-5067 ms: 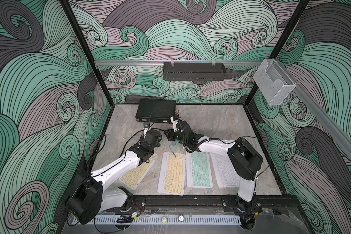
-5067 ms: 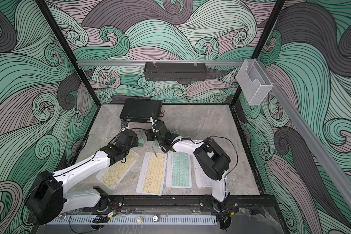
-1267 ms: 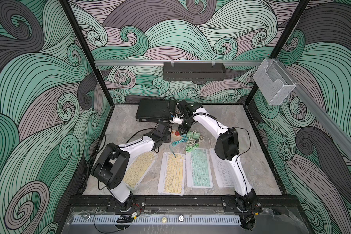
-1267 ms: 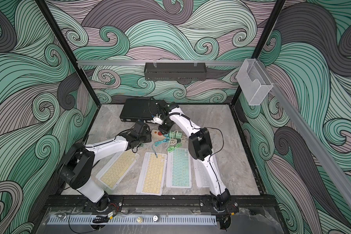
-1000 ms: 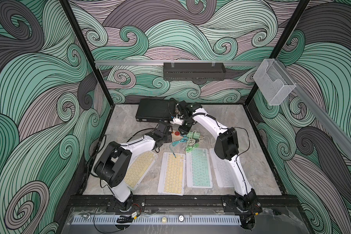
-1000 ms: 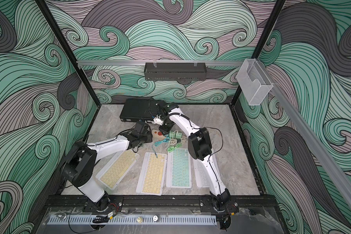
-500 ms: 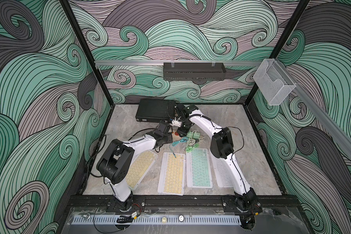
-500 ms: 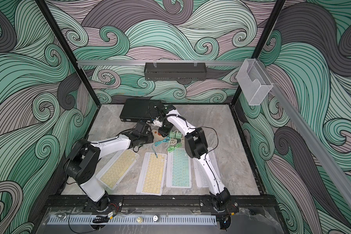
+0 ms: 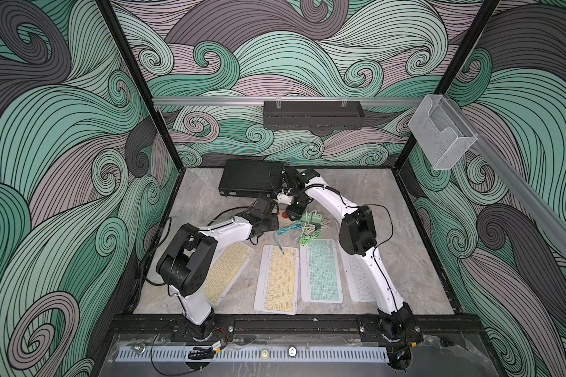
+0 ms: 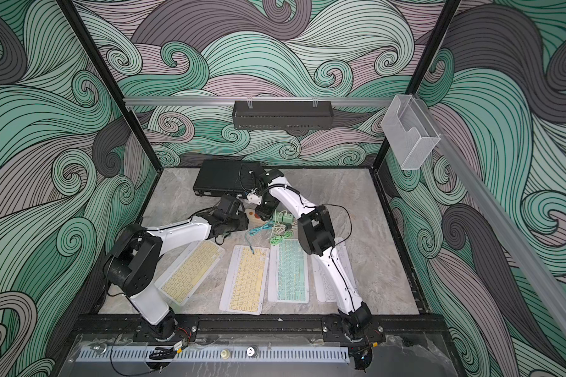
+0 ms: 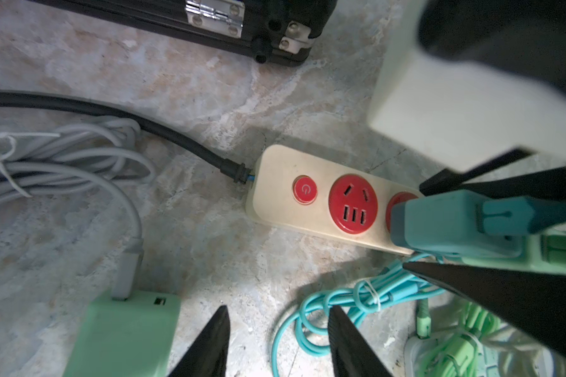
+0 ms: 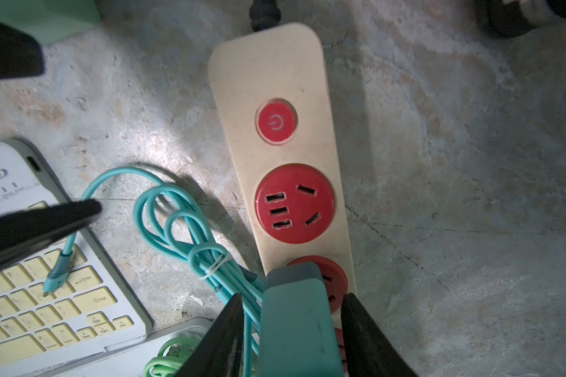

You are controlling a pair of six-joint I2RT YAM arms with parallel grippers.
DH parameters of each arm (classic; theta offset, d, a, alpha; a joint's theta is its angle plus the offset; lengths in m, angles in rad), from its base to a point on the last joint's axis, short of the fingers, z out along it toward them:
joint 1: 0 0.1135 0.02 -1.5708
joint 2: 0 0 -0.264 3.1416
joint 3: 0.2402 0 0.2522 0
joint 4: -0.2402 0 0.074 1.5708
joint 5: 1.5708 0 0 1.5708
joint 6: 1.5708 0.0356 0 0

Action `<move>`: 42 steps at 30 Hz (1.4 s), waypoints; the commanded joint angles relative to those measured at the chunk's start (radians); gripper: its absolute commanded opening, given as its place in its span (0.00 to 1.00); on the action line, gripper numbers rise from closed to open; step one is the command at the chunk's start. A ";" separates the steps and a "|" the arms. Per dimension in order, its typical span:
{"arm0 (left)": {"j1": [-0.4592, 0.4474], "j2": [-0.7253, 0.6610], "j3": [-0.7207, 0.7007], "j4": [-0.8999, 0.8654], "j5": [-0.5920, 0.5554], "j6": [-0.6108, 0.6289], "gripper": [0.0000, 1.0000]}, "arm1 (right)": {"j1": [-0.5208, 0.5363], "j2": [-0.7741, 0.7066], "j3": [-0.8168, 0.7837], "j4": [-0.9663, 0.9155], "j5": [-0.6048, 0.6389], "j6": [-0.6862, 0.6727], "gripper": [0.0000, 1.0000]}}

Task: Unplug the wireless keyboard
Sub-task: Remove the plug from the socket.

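To pull the teal plug [image 11: 438, 225] from the strip's [image 12: 268, 65] second socket, just beyond the keyboards [image 9: 276, 277], straddles it with the right gripper [image 12: 294, 298], clamped or not impossible to tell, and hovers the left gripper [image 11: 278, 313] spread, empty, nearby left, probably to pin the strip.

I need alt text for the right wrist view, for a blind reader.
The right tool straddles a teal charger plug seated in a beige power strip with red sockets. A coiled teal cable lies beside it, its loose end on a yellow-keyed keyboard.
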 commanded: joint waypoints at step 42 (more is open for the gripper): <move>0.035 0.220 0.133 0.087 0.230 -0.051 0.25 | 0.051 -0.056 -0.068 -0.045 -0.175 -0.098 0.00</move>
